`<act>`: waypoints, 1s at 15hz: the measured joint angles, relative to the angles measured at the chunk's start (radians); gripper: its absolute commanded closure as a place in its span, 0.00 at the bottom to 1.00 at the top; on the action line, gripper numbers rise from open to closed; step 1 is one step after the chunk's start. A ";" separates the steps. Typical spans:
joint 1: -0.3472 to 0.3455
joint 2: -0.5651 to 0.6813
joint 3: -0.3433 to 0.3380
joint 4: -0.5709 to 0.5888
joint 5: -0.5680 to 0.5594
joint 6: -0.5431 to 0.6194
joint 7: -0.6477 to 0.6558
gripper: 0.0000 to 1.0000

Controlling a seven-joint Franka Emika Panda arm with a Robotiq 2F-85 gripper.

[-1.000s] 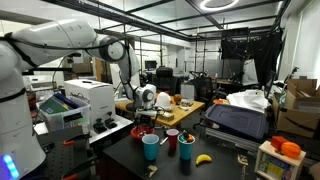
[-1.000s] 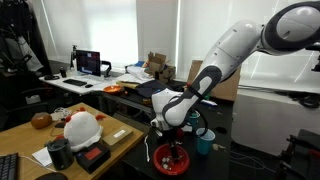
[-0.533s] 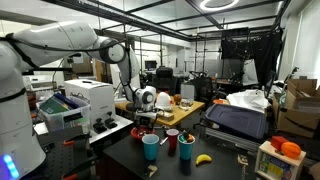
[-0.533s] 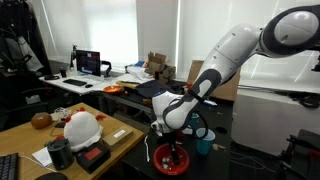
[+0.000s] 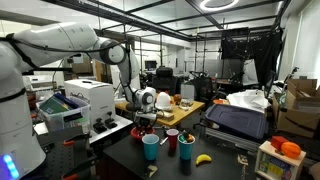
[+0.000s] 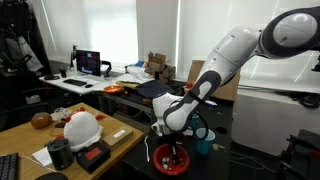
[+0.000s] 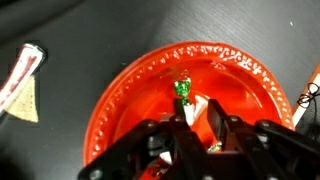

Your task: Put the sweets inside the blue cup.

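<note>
The gripper (image 7: 196, 110) hangs low over the red plate (image 7: 112, 98). Its fingers are close together, but it is not clear if they pinch anything. A green sweet (image 7: 183, 88) lies on the plate, just past the fingertips. It looks small, light and crinkly, so it is best pinched at its middle. The blue cup (image 5: 151, 147) stands near the plate. The way there is likely up over the plate's rim.

The round plastic plate (image 7: 118, 100) below the black gripper (image 7: 196, 120) is glossy red, its rim beaded; the wrapped sweet (image 7: 182, 88) at the fingertips is green.
</note>
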 measured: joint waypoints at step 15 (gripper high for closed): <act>-0.030 -0.042 0.023 -0.025 0.021 0.002 0.003 1.00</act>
